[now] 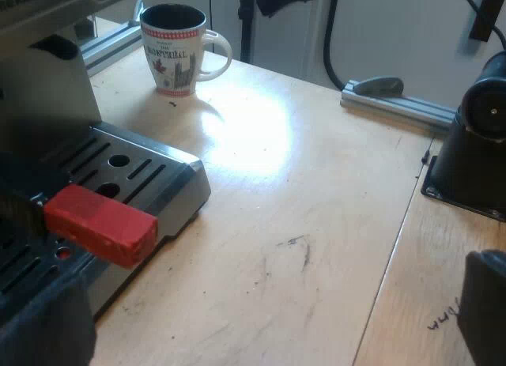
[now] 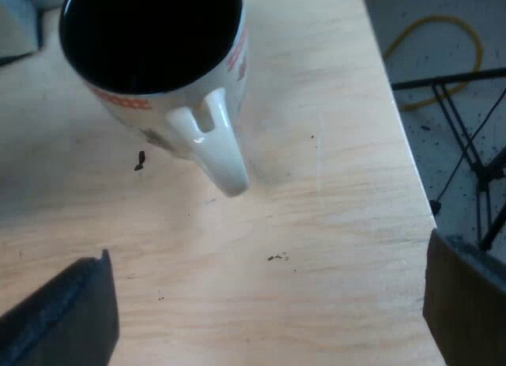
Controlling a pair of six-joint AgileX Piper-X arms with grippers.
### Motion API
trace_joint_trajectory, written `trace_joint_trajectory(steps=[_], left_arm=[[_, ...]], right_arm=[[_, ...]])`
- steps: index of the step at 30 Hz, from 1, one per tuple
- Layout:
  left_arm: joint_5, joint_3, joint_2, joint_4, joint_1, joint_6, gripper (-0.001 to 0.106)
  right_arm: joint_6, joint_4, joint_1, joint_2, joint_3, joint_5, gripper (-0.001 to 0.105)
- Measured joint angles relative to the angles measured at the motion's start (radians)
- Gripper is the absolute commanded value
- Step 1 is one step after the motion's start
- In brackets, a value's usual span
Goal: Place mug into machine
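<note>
**Mug sits on the table, outside the espresso machine**

Left wrist view: our left gripper has its fingers spread wide apart, with only bare table between them. One finger sits at the machine's front, near the red end of the holder's handle. That red end pokes out over the slotted drip tray. The mug stands upright on the wood, toward 1 o'clock from the red end. It is well apart from the drip tray and does not touch the machine. It is white with a red-patterned band under the rim and dark inside. Its loop handle is at 3 o'clock on the body. An aluminium rail lies along the table beyond.

Right wrist view: our right gripper hovers over the table with its fingers wide apart, gripping nothing. The mug lies toward 11 o'clock from the midpoint between the fingers, clear of both. We look down into its dark inside and cannot tell if anything is in it. The loop handle sticks out at 5 o'clock, toward the gripper. A few dark specks lie on the wood near the mug. The table edge is close by, with floor beyond it.
</note>
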Motion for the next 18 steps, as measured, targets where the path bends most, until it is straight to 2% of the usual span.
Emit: trace_joint_trajectory(steps=[2,4,9,13,18], left_arm=[[0.0,0.0,0.0,0.0,0.0,0.0,0.095],[0.0,0.0,0.0,0.0,0.0,0.0,0.095],[-0.018,0.0,0.0,0.0,0.0,0.0,0.095],[-0.098,0.0,0.0,0.0,0.0,0.0,0.095],[-0.11,0.0,0.0,0.0,0.0,0.0,0.095]], right_arm=[[-0.04,-0.014,-0.031,0.0,0.0,-0.041,0.081],[-0.108,-0.064,-0.095,0.0,0.005,-0.106,0.081],[-0.169,-0.161,-0.16,0.026,0.034,-0.175,0.081],[-0.249,-0.27,-0.164,0.062,0.108,-0.227,0.081],[-0.289,-0.488,-0.164,0.088,0.232,-0.287,0.081]])
